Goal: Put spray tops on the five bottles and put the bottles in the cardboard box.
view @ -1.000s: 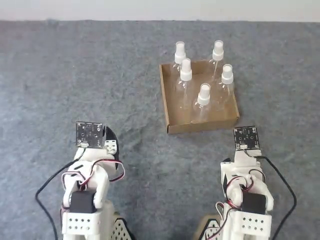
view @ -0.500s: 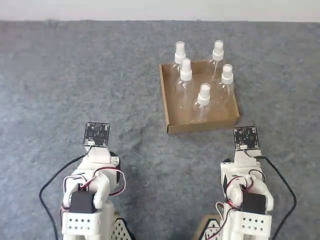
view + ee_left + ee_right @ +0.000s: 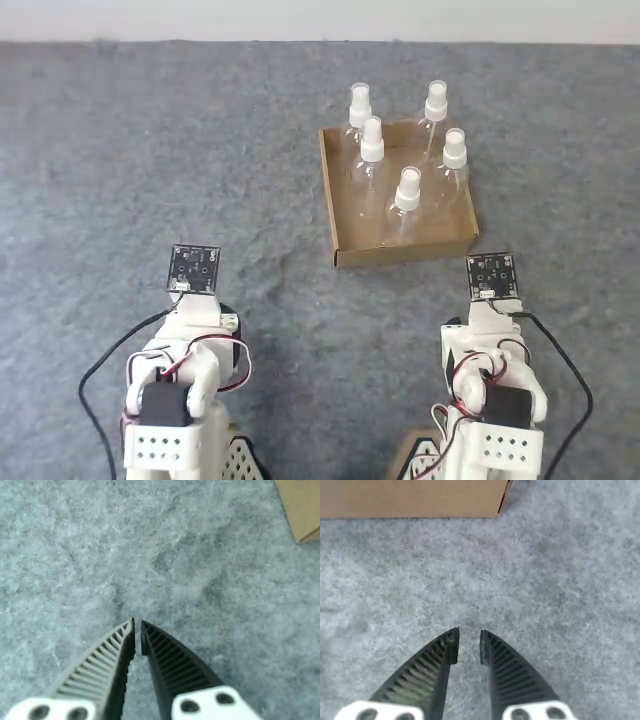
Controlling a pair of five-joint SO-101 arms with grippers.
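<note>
Five capped bottles boxed, both grippers empty.
Five clear plastic bottles with white spray tops (image 3: 405,205) stand upright in the shallow brown cardboard box (image 3: 400,256) on the grey table (image 3: 150,150). The left gripper (image 3: 137,626) has its fingers almost touching, and the right gripper (image 3: 469,641) has them slightly parted.

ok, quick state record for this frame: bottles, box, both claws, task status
bottles: five clear bottles, upright, each with a white spray top on
box: cardboard box, open on top, on the grey mat; all five bottles appear to stand inside it
left: left claw shut, empty, over bare mat
right: right claw slightly open, empty, over the mat just short of the box's near wall
task status: looks complete
</note>
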